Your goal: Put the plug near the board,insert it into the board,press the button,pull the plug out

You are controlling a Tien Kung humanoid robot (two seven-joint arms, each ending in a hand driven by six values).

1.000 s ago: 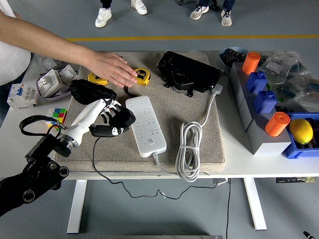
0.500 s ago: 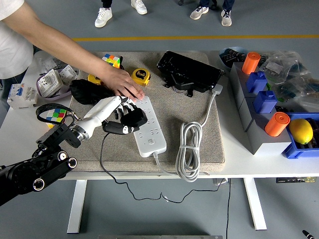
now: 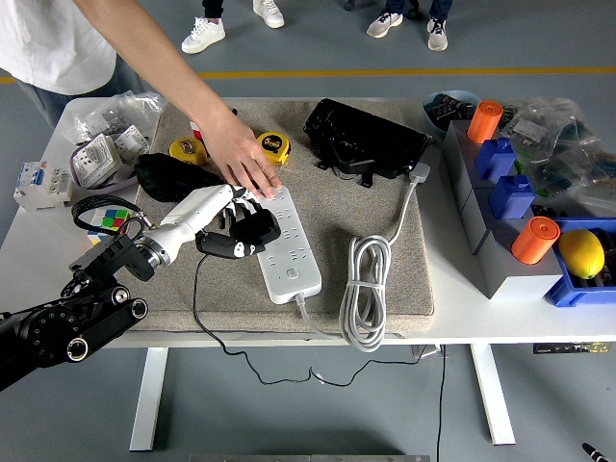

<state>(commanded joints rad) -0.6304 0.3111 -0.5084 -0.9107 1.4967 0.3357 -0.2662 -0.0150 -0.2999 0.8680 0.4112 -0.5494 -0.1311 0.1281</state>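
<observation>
A white power strip (image 3: pixel 285 246) lies on a grey mat (image 3: pixel 395 269) in the middle of the table. My left hand (image 3: pixel 241 229) is shut on a black plug (image 3: pixel 254 234) and holds it over the strip's left edge. The plug's thin black cord (image 3: pixel 197 298) hangs down past the table's front edge. A person's hand (image 3: pixel 243 162) reaches in from the upper left and presses on the strip's far end. The right hand is not in view.
Two yellow tape measures (image 3: pixel 272 146) and a black pouch (image 3: pixel 168 177) lie behind my hand. A black device (image 3: pixel 364 140) and a coiled white cable (image 3: pixel 366 294) sit right of the strip. Grey and blue bins (image 3: pixel 500 192) with orange cylinders stand at the right. A colour cube (image 3: pixel 115 218) lies left.
My left hand carried the plug right from the mat onto the strip's left edge. The person's hand moved from the tape measure down onto the strip's far end.
</observation>
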